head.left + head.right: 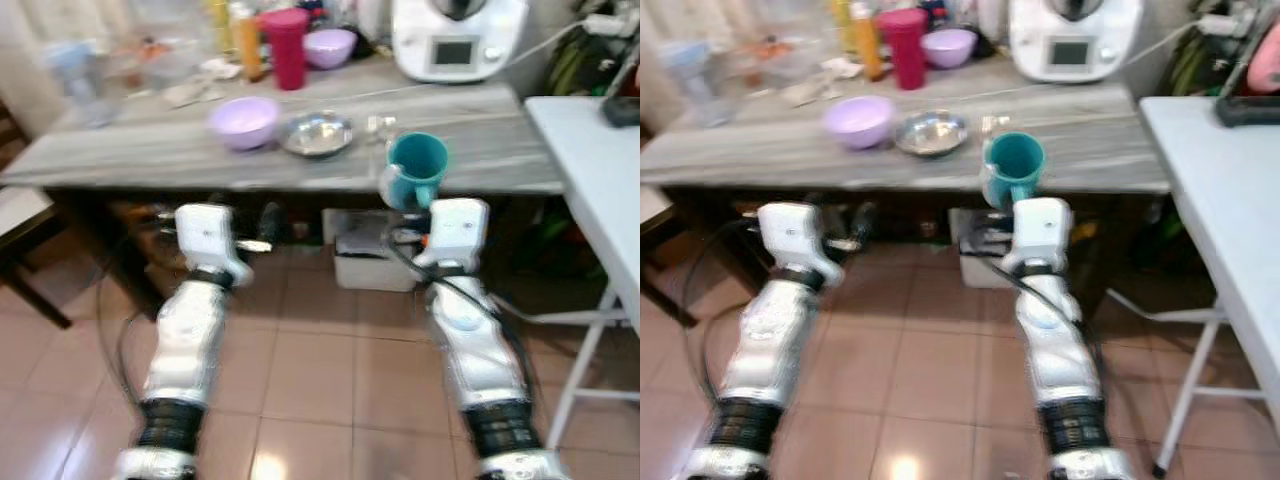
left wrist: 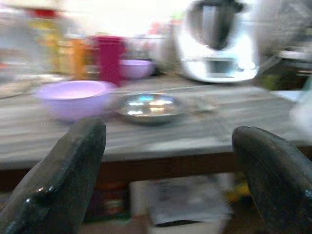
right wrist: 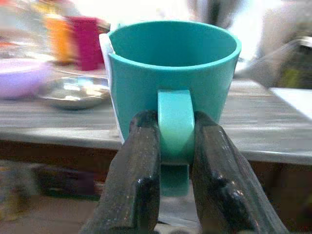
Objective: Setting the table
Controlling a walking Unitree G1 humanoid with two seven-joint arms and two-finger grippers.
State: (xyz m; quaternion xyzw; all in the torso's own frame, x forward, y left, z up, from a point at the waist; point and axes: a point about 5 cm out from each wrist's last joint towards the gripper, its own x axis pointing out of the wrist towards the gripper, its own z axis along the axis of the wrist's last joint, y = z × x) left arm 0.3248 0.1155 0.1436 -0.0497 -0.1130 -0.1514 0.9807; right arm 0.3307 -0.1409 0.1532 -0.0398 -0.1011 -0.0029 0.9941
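Teal mug in R gripper

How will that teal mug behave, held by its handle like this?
The teal mug looks like rigid plastic, probably light. The right pincer clamps only its handle, so it may pivot or tilt. It looks empty, so spilling seems unlikely.

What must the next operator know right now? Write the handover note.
Right gripper: shut on the handle of the teal mug, held upright at the near edge of the grey table.
Left gripper: open, holding nothing, short of the table edge.
On the table: lilac bowl, steel dish beside it, red tumbler and second lilac bowl further back.
Done: mug picked up.
Left: set it down.
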